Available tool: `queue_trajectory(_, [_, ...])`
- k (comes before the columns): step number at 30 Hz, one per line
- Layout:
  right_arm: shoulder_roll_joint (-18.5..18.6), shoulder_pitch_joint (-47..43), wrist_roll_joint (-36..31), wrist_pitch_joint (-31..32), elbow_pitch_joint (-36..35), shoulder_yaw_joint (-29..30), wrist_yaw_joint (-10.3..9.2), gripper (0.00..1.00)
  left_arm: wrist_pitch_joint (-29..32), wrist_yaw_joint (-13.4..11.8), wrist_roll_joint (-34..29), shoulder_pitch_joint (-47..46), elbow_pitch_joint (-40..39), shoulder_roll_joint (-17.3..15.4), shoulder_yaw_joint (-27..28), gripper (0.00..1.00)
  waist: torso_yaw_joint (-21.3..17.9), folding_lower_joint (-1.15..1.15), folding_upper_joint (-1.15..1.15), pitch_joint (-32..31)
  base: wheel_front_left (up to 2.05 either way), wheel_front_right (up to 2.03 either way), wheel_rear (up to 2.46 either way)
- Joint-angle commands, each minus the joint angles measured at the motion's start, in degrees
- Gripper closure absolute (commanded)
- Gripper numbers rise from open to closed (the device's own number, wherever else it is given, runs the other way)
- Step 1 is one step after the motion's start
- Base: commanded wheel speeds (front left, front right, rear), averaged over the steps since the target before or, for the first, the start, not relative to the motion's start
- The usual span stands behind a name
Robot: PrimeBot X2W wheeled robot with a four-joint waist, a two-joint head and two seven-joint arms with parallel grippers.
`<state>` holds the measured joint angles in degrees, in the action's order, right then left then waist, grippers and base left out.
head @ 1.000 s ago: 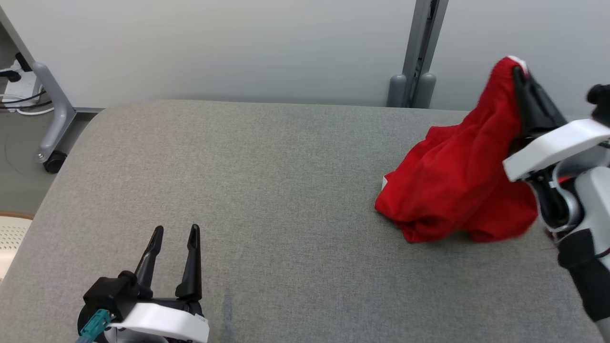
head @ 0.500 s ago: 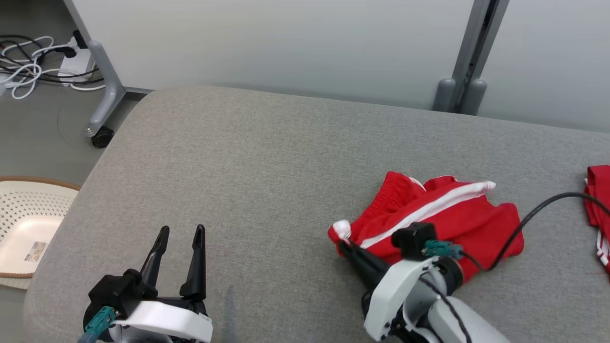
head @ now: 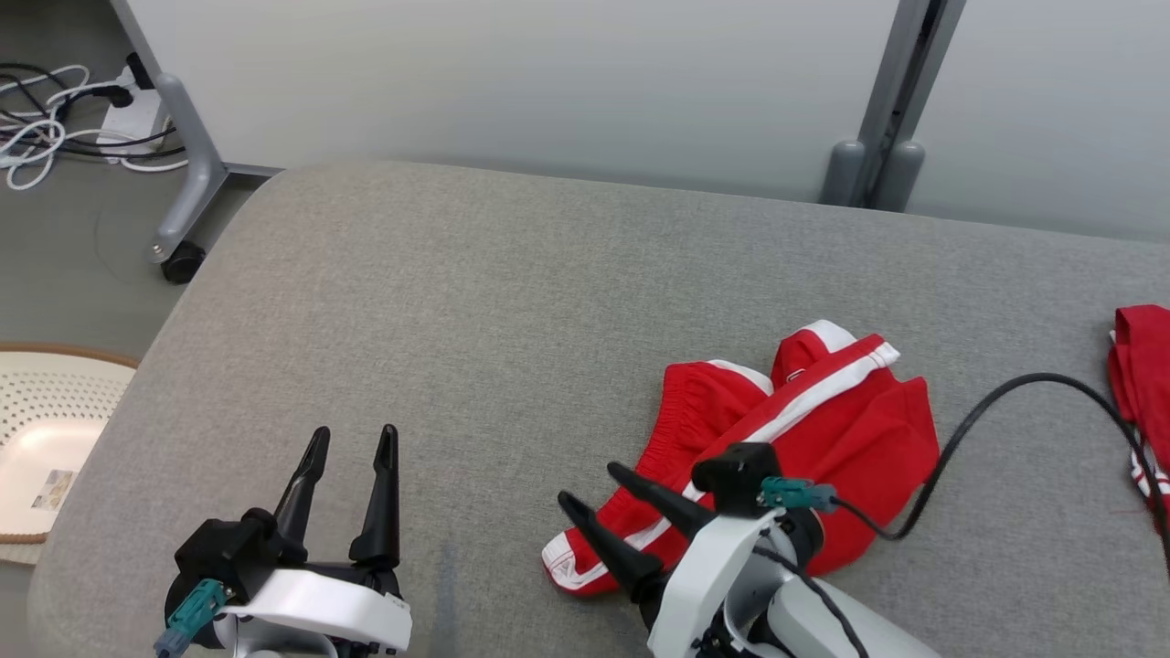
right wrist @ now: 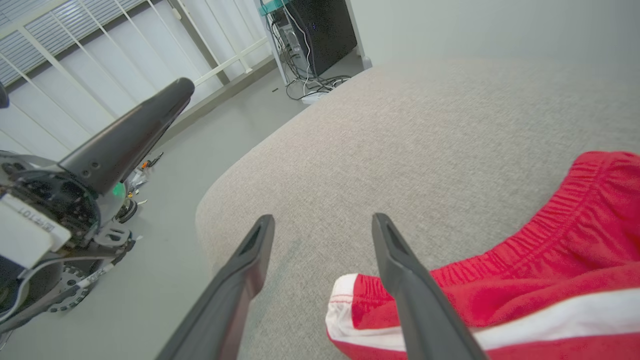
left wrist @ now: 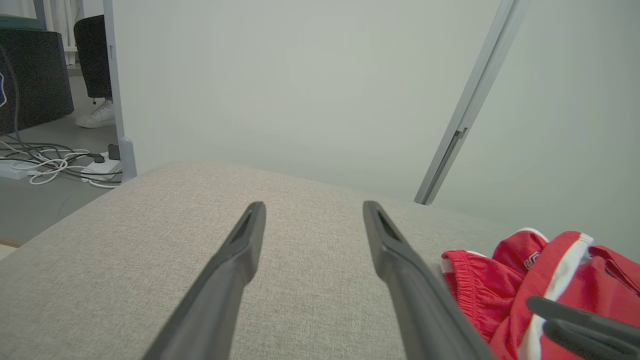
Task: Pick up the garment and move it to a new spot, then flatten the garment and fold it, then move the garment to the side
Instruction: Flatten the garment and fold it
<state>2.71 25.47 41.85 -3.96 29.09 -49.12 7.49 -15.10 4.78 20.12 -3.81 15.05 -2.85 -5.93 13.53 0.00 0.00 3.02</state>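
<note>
The garment [head: 823, 429], red shorts with white side stripes, lies crumpled on the grey padded table [head: 475, 302]. My right gripper [head: 590, 484] is open just above its near-left corner, with nothing between the fingers. In the right wrist view the gripper [right wrist: 324, 220] frames bare table, and the garment's [right wrist: 550, 265] white-trimmed hem lies under the right-hand finger. My left gripper [head: 354, 431] stands open and empty over bare table, well to the left. In the left wrist view that gripper [left wrist: 312, 207] has the garment [left wrist: 505, 280] off to its right.
A second red cloth [head: 1138, 384] lies at the table's right edge. A black cable [head: 987, 402] loops from my right wrist over the table. A perforated cream basket [head: 37, 439] sits on the floor left of the table. Cables and a wheeled table leg [head: 178, 210] are at far left.
My right gripper carried the garment from the far right to the table's middle, lowered it and opened, letting it go. The head camera also shifted. The left gripper stayed put.
</note>
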Motion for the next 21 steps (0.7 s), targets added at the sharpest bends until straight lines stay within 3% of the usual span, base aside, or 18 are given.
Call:
queue_trajectory(1, [0.4,0.6,-0.5,-1.1,0.2,0.9,0.01,0.0,0.0,-0.2,-0.1,0.0,-0.2,-0.1,0.3,0.0,-1.1,0.0,0.0,-0.5,0.0,0.0,0.0])
queue_trajectory(8, [4.8,-0.4,-4.6,-6.2,-2.5,11.1,0.01,0.0,0.0,-0.6,-0.4,1.3,-0.9,-0.2,1.8,0.0,-5.8,0.0,0.0,-2.0,0.0,0.0,0.0])
queue_trajectory(15, [9.0,-6.6,-9.7,-8.3,-10.6,25.1,0.01,0.0,0.0,-0.9,-0.9,2.8,-1.9,-0.1,3.5,0.0,-9.8,0.0,0.0,-3.0,0.0,0.0,0.0])
queue_trajectory(21, [9.4,-13.7,-12.5,-7.5,-16.1,36.6,0.01,0.0,0.0,-1.0,-1.3,3.4,-2.9,-0.7,5.4,0.0,-11.4,0.0,0.0,-2.7,0.0,0.0,0.0])
